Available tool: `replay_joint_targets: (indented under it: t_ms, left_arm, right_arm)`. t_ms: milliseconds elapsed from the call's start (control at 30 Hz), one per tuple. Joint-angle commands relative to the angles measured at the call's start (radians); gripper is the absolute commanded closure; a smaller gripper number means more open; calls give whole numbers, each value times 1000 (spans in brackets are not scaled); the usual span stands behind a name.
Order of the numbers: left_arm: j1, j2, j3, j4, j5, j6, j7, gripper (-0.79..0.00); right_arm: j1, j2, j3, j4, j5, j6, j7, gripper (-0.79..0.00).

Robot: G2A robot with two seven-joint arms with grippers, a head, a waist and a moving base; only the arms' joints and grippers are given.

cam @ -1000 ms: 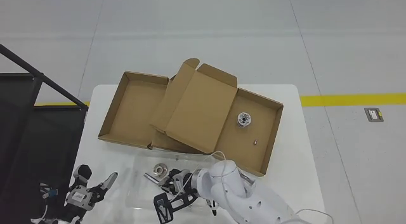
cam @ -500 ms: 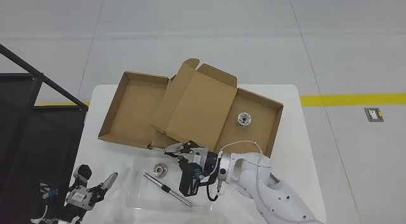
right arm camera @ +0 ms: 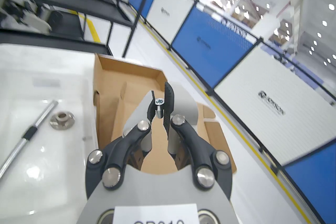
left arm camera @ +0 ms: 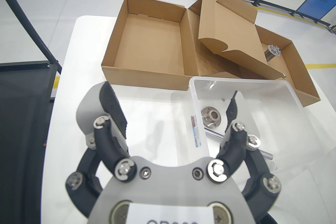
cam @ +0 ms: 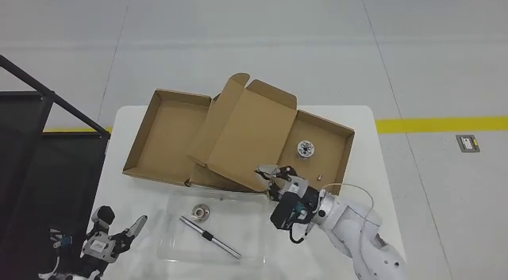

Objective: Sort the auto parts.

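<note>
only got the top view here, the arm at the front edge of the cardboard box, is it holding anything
Observer: Yes. The right wrist view shows the right gripper shut on a small screw, with the head pointing outward.
Operator: ok and the other one, anything in it
Observer: No. The left wrist view shows the left gripper open and holding nothing, near the clear bin.
Operator: and the round part past that arm, flat disc or taller
Observer: Taller. In the left wrist view it has a cylindrical body joined to a toothed head.
</note>
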Motion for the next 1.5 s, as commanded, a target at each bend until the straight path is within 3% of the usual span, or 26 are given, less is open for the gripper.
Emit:
replay_joint_targets:
  t_ms: [0, 233, 467, 733, 800, 833, 967, 1133, 1200, 1267, 1333, 1367, 1433, 1467]
  left_arm:
    - [0, 0, 0, 0, 0, 0, 0, -785]
    - [0, 0, 0, 0, 0, 0, 0, -785]
    - [0, 0, 0, 0, 0, 0, 0, -785]
    - [0, 0, 0, 0, 0, 0, 0, -785]
    - [0, 0, 0, 0, 0, 0, 0, -785]
    - [0, 0, 0, 0, 0, 0, 0, -785]
    - [0, 0, 0, 0, 0, 0, 0, -785]
    - [0, 0, 0, 0, 0, 0, 0, -785]
    - [0, 0, 0, 0, 0, 0, 0, -785]
    - [0, 0, 0, 0, 0, 0, 0, -785]
    - [0, 0, 0, 0, 0, 0, 0, -785]
    - [0, 0, 0, 0, 0, 0, 0, -785]
    - [0, 0, 0, 0, 0, 0, 0, -785]
    - [-2, 0, 0, -4, 0, 4, -1, -785]
  right_arm:
    - [-36, 9, 37, -7, -5, -25, 77, 0]
    - [-97, 23, 126, 17, 47, -104, 347, 0]
    - [-39, 19, 123, 137, 114, -166, 595, 0]
    - [53, 8, 98, 280, 175, -149, 683, 0]
    - [62, 7, 92, 297, 177, -146, 678, -182]
    - [64, 7, 89, 302, 177, -141, 675, -215]
    - [60, 10, 94, 300, 166, -113, 655, -305]
    - [8, 16, 97, 229, 119, -42, 629, -345]
    - [-23, 20, 107, 189, 101, -12, 614, -449]
    - [-63, 26, 126, 141, 92, 17, 566, -505]
    - [-110, 32, 143, 88, 80, 43, 508, -616]
    - [-137, 34, 153, 56, 75, 64, 467, -690]
    - [-193, 41, 176, -1, 69, 98, 356, -730]
    - [-217, 44, 189, -28, 66, 117, 294, -785]
